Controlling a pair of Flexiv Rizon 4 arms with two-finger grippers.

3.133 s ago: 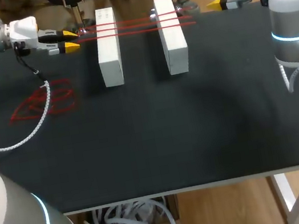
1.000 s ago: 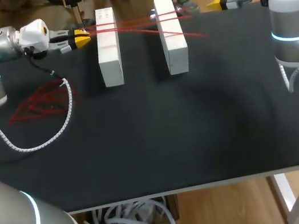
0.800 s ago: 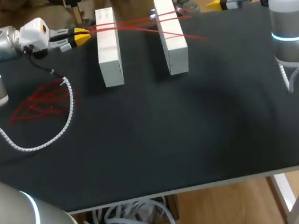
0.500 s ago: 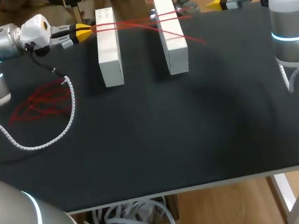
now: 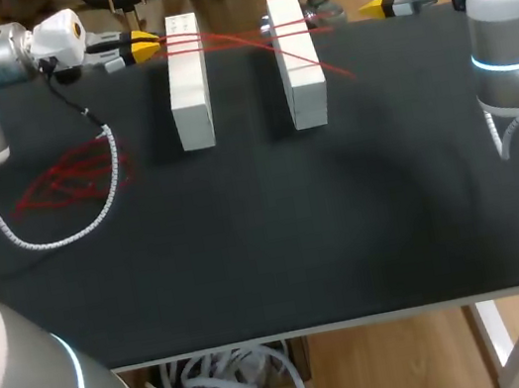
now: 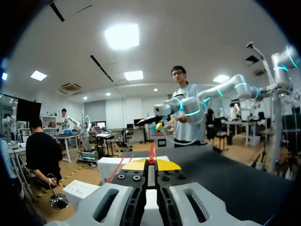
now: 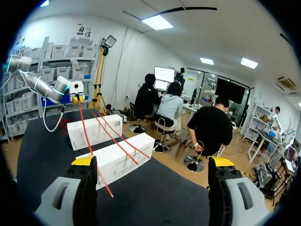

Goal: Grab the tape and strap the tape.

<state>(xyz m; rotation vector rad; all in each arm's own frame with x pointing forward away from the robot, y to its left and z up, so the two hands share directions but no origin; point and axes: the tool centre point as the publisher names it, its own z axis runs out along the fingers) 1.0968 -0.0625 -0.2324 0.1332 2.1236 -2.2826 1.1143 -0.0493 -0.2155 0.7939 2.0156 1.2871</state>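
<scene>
While the left gripper [image 5: 140,42] pinches the red tape [image 5: 242,38] between pressed-together tips, strands run ahead of it across the near white box [image 5: 187,81] and far white box [image 5: 300,66]. Beyond them the right gripper [image 5: 373,6] is spread wide, apart from the tape. A loose tape pile [image 5: 71,177] lies beside the left arm.

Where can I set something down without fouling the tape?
Bare: the table in front of the left box and right box, and off the right box's right side. Crowded: loose tape across the boxes, left gripper holding it, tape pile at left.
</scene>
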